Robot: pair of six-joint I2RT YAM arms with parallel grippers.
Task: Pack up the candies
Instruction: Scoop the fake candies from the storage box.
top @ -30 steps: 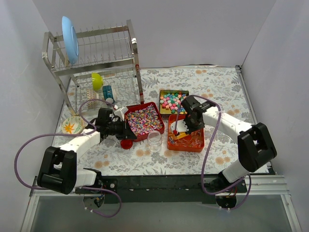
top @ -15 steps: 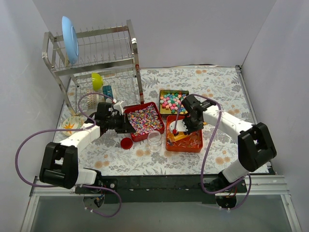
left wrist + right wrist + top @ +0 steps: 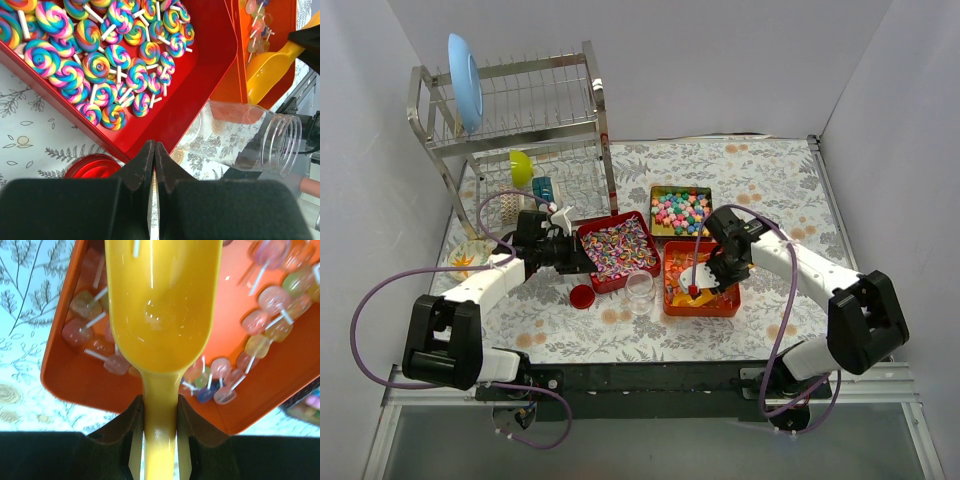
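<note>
Right fingers (image 3: 126, 426) clenched on handle of yellow plastic scoop (image 3: 160, 315), bowl over see-through candies (image 3: 272, 300) of several colours in orange rectangular tray (image 3: 60, 382); left fingers (image 3: 142, 167) shut empty near upright clear plastic jar (image 3: 250, 135), which, unheld, may tip during pouring and spill.

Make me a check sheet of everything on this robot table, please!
Surface: flowery tablecloth.
Job's things: swirly lollipops in the red tray, pastel candies in the back tray, see-through lollipops in the orange tray; jar looks empty, red lid nearby.
Clutter: dish rack with a blue plate.
Grippers: left gripper shut, empty; right gripper holds the yellow scoop over the orange tray.
Cables: purple cables loop beside both arms.
Surroundings: white walls.
</note>
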